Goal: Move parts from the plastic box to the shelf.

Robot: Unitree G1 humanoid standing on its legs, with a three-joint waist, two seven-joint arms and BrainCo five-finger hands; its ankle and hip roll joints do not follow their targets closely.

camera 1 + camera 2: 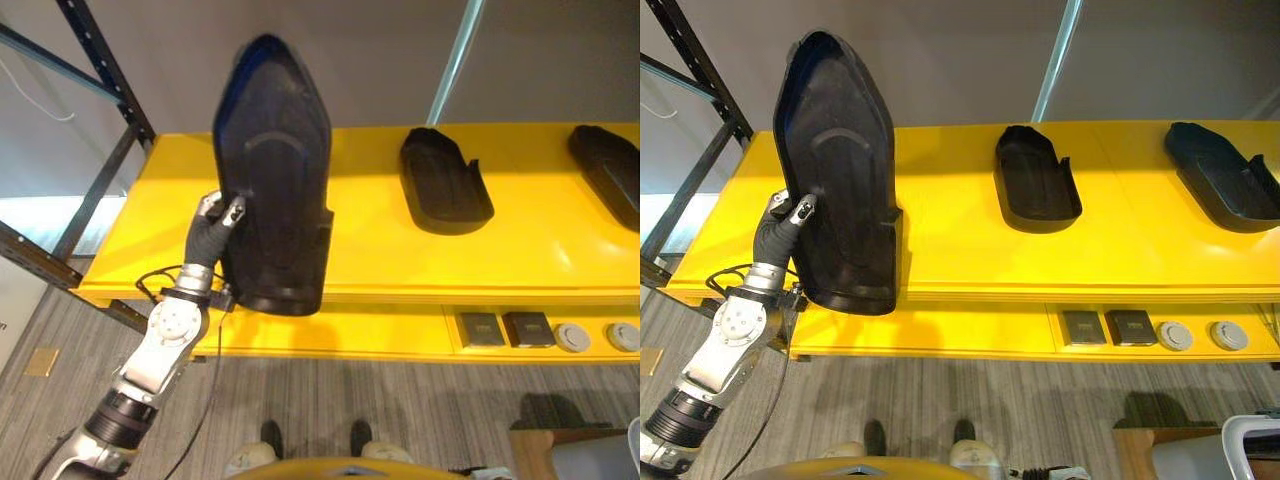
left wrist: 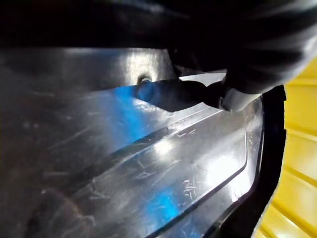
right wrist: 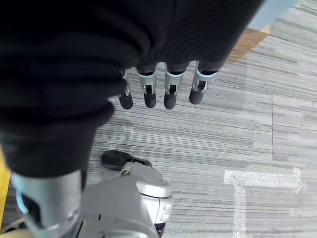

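From the left eye view, the left hand (image 1: 215, 228) has its fingers curled round the edge of a big glossy black moulded plastic part (image 1: 272, 175), tapered like a shoe sole. The part stands nearly on end over the left stretch of the bright yellow shelf (image 1: 370, 250). Its narrow rounded tip points up and away toward the wall, its broad squared end is down at the shelf's front lip, so the long axis runs up and down, leaning slightly. Whether that lower end already rests on the shelf, I can't say.

Over to the right eye view: two more black tray-shaped parts lie flat on the same shelf, one in the middle (image 1: 1036, 180), one at the far right (image 1: 1228, 185), both well apart from the held piece. Small square and round fittings (image 1: 1150, 330) sit in a row on the lower ledge.

The left wrist view looks straight at the part's shiny scratched face, with a dark-tipped finger pressed on it and yellow shelf showing past the rim.

The right wrist view shows the right hand (image 3: 163, 94) hanging over the grey carpet floor (image 3: 257, 129), fingers loose and holding nothing.

The risk, I'd say: a one-sided grip on a tall upright piece. If the hand lets go before the part is laid flat, it could topple forward off the front lip onto the floor.
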